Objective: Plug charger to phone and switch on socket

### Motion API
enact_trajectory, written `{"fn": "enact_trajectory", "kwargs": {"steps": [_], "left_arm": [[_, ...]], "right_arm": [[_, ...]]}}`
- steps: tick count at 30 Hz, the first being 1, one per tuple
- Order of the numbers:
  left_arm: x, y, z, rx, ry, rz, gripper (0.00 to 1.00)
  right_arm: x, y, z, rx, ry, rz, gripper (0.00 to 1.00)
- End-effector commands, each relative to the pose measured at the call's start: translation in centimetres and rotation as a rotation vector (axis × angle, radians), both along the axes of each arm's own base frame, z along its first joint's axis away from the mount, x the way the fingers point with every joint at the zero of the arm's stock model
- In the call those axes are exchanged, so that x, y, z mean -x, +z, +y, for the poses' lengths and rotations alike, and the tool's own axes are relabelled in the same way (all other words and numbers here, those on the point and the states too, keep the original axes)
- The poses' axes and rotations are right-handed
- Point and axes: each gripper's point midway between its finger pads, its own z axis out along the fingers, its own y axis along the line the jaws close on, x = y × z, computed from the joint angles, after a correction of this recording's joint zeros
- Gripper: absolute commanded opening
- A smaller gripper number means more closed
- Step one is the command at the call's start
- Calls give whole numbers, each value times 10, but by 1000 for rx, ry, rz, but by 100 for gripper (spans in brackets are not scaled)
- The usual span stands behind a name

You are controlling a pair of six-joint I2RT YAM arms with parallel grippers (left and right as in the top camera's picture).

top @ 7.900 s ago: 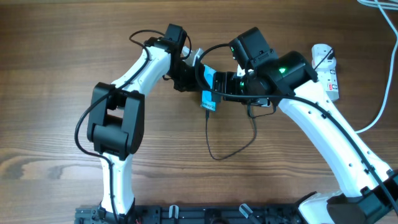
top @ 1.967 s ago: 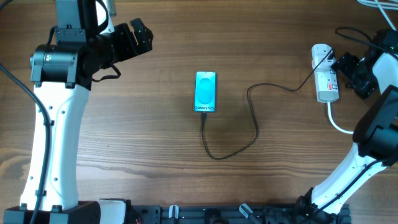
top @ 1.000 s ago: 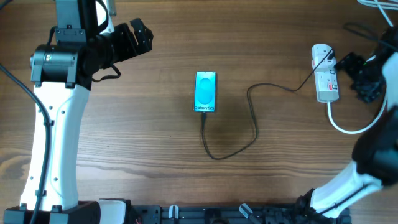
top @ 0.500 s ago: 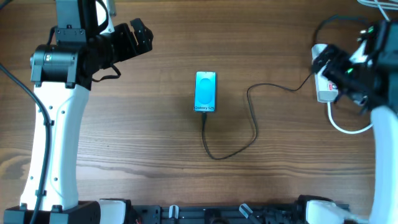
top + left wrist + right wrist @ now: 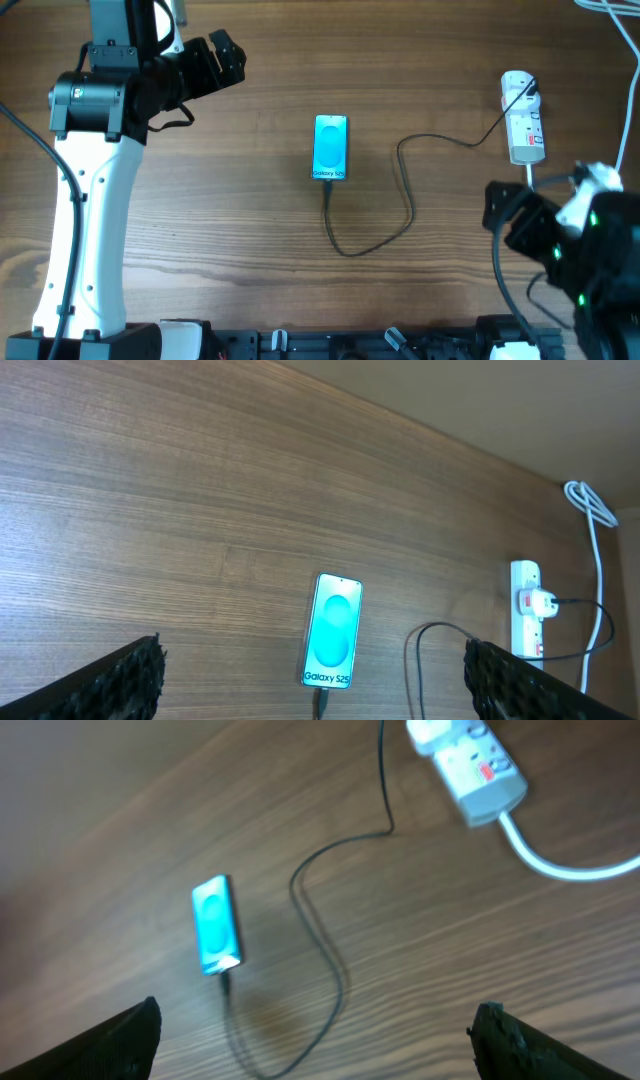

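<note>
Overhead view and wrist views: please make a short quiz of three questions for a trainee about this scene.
1. True or false: the thin black cable meets the phone at its edge with the "Galaxy" text.
2. In the overhead view, the power strip lies: A) at the far right; B) touching the phone; C) at the left edge.
3. Are the left tool and the right tool open or shut?
Key: 1 true; 2 A; 3 both open, holding nothing.
</note>
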Motion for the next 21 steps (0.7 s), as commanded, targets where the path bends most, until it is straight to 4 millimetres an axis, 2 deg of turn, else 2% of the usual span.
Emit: {"fn": "enact_trajectory", "kwargs": {"steps": [1, 3, 4, 5, 11, 14, 16, 18, 21], "left_arm": [[-2, -3, 3, 3, 15, 9, 100], [-2, -3, 3, 3, 15, 9, 100], [-2, -3, 3, 3, 15, 9, 100], [-2, -3, 3, 3, 15, 9, 100], [-2, -3, 3, 3, 15, 9, 100], [-2, -3, 3, 3, 15, 9, 100], [-2, -3, 3, 3, 15, 9, 100], [-2, -3, 3, 3, 15, 9, 100], [-2, -3, 3, 3, 15, 9, 100]], "right_arm": [[9, 1, 8, -138, -61, -3, 100], [9, 2, 7, -145, -81, -5, 100], [8, 1, -6, -96, -139, -13, 100], [8, 1, -11, -77, -160, -13, 100], [9, -1, -14, -62, -172, -6, 100], [9, -1, -26, -18, -220, -9, 100], [9, -2, -26, -11, -220, -7, 100], [8, -3, -25, 21, -178, -5, 100], [-1, -2, -11, 150, 49, -75, 100]]}}
